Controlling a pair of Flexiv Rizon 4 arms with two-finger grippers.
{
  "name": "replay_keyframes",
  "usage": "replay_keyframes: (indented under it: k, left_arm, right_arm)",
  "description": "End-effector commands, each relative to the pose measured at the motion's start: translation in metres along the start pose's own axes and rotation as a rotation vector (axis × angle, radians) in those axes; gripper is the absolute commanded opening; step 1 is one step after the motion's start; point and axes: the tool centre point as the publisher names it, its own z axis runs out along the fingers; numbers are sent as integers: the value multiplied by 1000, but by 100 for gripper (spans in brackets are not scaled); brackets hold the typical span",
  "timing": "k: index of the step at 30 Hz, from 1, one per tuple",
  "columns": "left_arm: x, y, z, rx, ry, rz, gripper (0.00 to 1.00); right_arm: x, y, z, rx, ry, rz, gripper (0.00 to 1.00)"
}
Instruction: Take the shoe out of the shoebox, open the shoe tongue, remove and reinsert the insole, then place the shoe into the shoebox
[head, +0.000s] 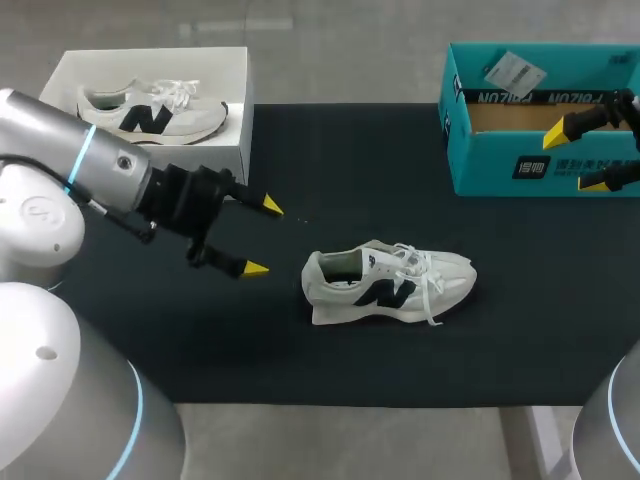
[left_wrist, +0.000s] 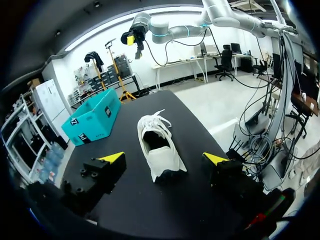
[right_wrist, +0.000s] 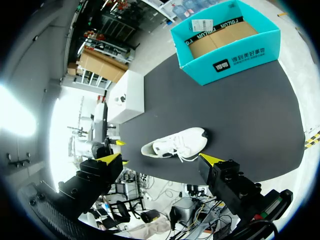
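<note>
Left pincer (head: 264, 238) hangs over the left part of the dark tabletop (head: 330, 160), its yellow-tipped fingers spread wide with nothing between them, pointing toward the middle. Behind it, at the back left corner, an open white box (head: 235, 105) holds a second shoe (head: 150, 112) lying with its dark logo side up. Near the middle of the tabletop, toward the front edge, the white shoe (head: 390, 283) stands on its sole, heel toward the left pincer and toe toward the right edge, its laces (head: 432, 290) trailing loose; it is ahead of the left pincer's fingers and apart from them. At the back right corner sits the open teal shoebox (head: 500, 165), with no shoe in it. The right pincer (head: 575, 160) is also spread wide and holds nothing; it seems to hang well above the shoebox's front wall.
</note>
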Motion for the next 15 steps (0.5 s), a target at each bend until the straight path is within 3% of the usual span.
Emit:
replay_keyframes:
  k: [1,15]
  left_arm:
    - [3,15,13,14,-60,-52,100]
    - [10,52,59,48,-254,-266,100]
  right_arm:
    - [0,0,1,0,-1,1,100]
    - [0,0,1,0,-1,1,100]
